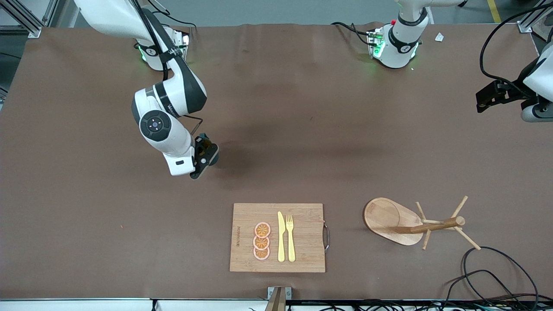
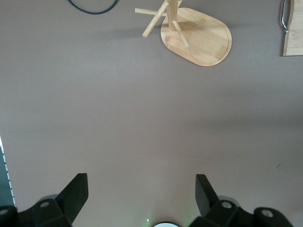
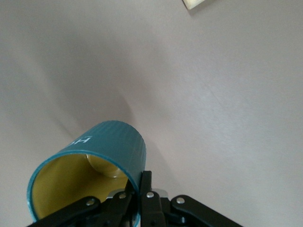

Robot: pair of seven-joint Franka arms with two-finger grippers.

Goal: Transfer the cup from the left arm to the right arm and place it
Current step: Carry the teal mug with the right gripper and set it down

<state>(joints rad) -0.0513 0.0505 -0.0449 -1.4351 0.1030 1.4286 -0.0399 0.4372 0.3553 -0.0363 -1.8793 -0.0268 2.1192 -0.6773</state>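
The cup (image 3: pixel 111 142) is a dark teal ribbed mug with a yellowish inside. It hangs tilted above the bare brown table. My right gripper (image 3: pixel 141 182) is shut on its rim wall, one finger inside and one outside. In the front view the right gripper (image 1: pixel 204 156) hangs over bare table toward the right arm's end, and the hand hides most of the cup. My left gripper (image 2: pixel 142 182) is open with nothing between its fingers. It waits high over the left arm's end of the table (image 1: pixel 486 97).
A wooden cutting board (image 1: pixel 242 224) near the front edge carries orange slices (image 1: pixel 262 241), a yellow knife (image 1: pixel 281 236) and a fork (image 1: pixel 290 237). A wooden peg rack (image 1: pixel 389 220) stands beside it toward the left arm's end. Black cables (image 1: pixel 497 268) lie at that front corner.
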